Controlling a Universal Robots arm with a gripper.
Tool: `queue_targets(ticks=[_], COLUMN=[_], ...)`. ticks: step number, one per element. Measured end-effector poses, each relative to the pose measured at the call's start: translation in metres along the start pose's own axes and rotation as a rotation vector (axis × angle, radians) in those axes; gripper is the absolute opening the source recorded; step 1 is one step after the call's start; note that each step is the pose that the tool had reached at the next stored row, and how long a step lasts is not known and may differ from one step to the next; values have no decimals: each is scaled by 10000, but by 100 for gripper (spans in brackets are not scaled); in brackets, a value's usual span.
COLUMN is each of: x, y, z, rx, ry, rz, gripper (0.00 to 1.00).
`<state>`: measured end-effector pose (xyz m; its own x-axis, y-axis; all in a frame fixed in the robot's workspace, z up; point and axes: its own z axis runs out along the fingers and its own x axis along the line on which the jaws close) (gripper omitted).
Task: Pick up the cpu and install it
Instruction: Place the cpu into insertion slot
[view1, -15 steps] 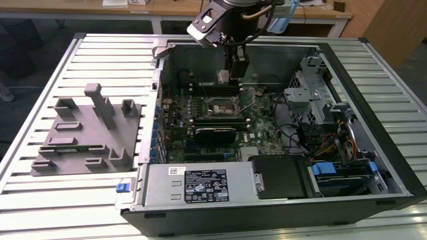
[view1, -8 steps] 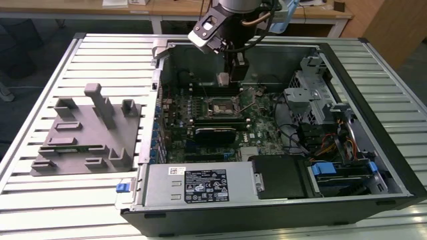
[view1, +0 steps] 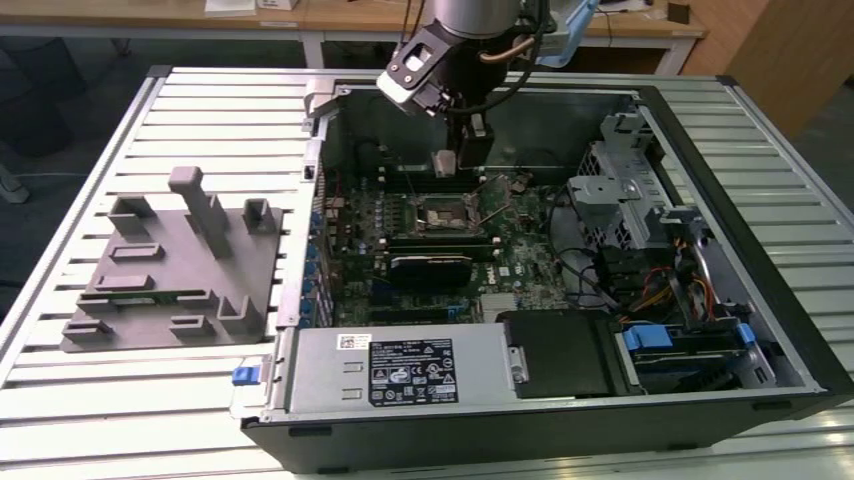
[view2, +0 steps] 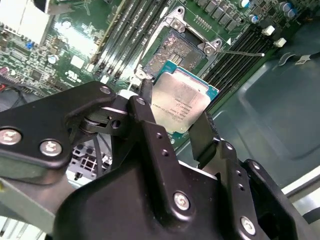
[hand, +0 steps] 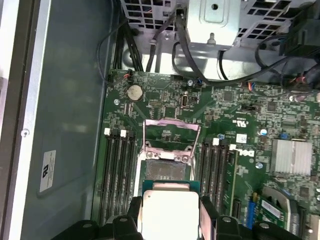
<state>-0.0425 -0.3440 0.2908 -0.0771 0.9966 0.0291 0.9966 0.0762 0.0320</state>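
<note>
The cpu (view1: 447, 162), a small square chip with a pale silvery top, is pinched by its edges in my gripper (view1: 450, 168). It hangs inside the open computer case, just above and behind the open socket (view1: 443, 212) of the green motherboard (view1: 521, 250). In both wrist views the cpu (view2: 184, 101) (hand: 169, 210) sits between the black fingers (view2: 150, 127), and the gripper (hand: 171, 216) is shut on it. The socket (hand: 166, 170) lies bare below the chip, with its metal load plate (hand: 171, 131) flipped up.
A large grey slotted block (view1: 174, 265) lies on the slatted table at the exterior view's left. Inside the case are the power supply (view1: 400, 370), a metal drive cage (view1: 627, 190), cables (view1: 654, 290), memory slots (hand: 117, 172) flanking the socket, and a heatsink (hand: 292, 156).
</note>
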Motion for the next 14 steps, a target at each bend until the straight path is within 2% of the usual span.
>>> queue_targets(ticks=[4,14], x=[40,42], y=[-2,-56], z=[74,231], rx=[-5,-12], ry=[0,-16], rz=[100,327], gripper=[54,54])
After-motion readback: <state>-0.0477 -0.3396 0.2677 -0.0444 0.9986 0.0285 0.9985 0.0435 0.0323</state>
